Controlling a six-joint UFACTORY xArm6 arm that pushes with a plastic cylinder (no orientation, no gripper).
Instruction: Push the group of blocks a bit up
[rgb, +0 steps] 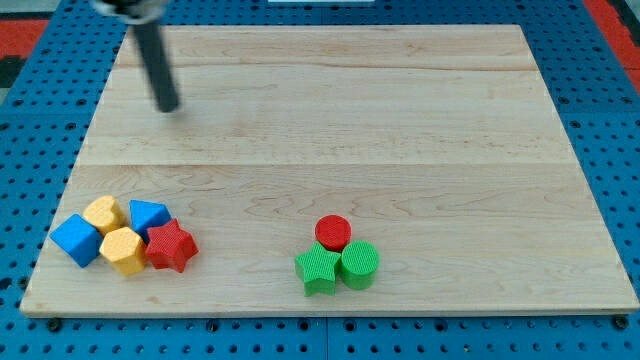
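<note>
My tip (168, 107) is at the upper left of the wooden board (400, 120), far from all blocks. At the lower left sits a tight group: a blue cube (76, 239), a yellow block (104, 213), a blue block (149, 215), a second yellow block (123, 250) and a red star (170, 246). Near the bottom middle is a second group: a red cylinder (333, 232), a green star-shaped block (318, 270) and a green cylinder (359, 264), all touching.
The board lies on a blue pegboard surface (620, 150). The left group sits close to the board's left and bottom edges.
</note>
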